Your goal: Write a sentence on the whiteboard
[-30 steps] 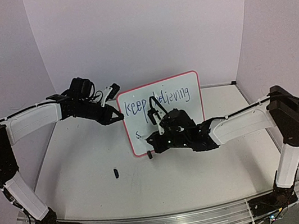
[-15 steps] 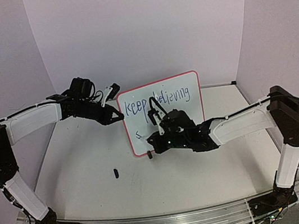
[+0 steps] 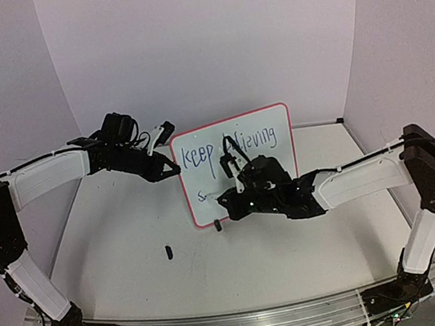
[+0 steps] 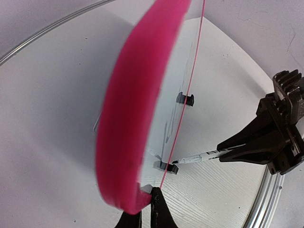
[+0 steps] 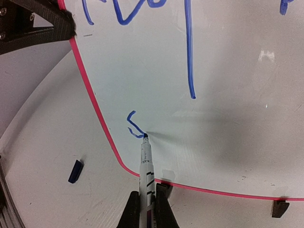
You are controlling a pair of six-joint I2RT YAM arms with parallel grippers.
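Note:
The whiteboard (image 3: 203,178) stands upright on the table with a thin red border. Blue words of the sentence (image 3: 235,145) run across its top, and a small "s" (image 5: 134,126) sits low on the left. My left gripper (image 3: 175,169) is shut on the whiteboard's left edge (image 4: 128,118). My right gripper (image 5: 147,209) is shut on a white marker (image 5: 146,161). The marker's blue tip touches the whiteboard (image 5: 228,118) at the end of the "s". From the left wrist, the marker (image 4: 194,158) meets the board's face just above a black clip foot (image 4: 166,166).
A dark blue marker cap (image 3: 168,252) lies on the table in front of the board's left side, also the cap (image 5: 75,171) in the right wrist view. A second clip foot (image 5: 280,207) holds the board's lower edge. Lilac walls close in the back and sides.
My right arm has shifted a little to the right along the board, carrying the marker. The left arm and the board have stayed still.

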